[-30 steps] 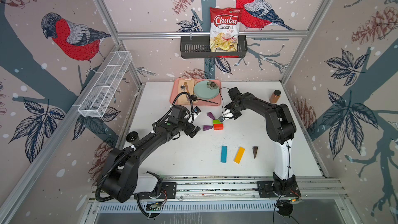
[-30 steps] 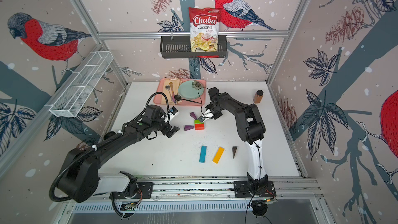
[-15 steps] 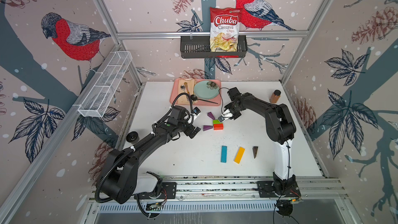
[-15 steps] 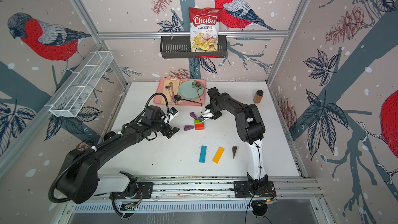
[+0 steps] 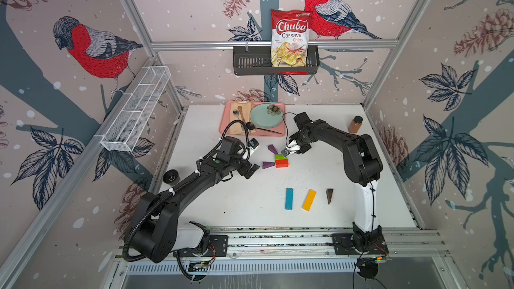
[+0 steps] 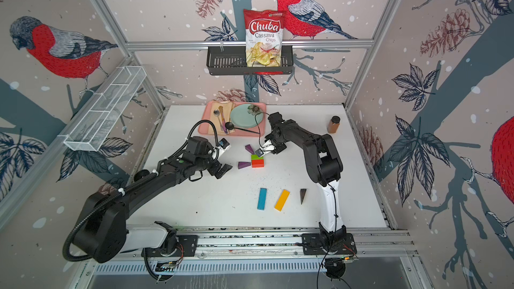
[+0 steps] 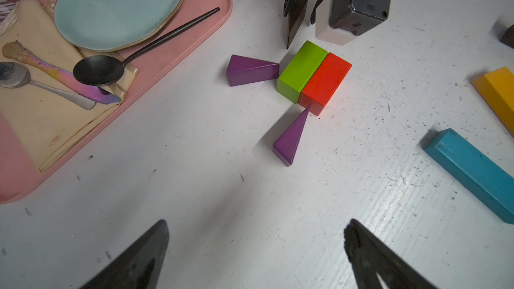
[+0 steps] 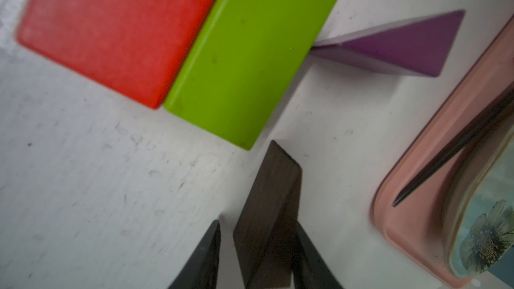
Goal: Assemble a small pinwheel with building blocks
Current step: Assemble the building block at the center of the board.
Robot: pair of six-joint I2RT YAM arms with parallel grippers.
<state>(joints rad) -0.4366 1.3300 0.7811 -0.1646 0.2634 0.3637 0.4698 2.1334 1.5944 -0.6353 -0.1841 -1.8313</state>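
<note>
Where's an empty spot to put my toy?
Bare table lies between the red brick and the blue bar, and between the blue bar and the left arm. It's crowded around the green brick: purple wedges and the right gripper.

Bright, even overhead light in both top views; soft arm shadows on white table (image 5: pixel 250 204); barrel bending at frame edges. Left wrist view sharp, dim in foreground, red glow cast beside red brick (image 7: pixel 325 79). Right wrist view soft: green brick (image 8: pixel 250 51) blurred, tray (image 8: pixel 411 218) smeared.
</note>
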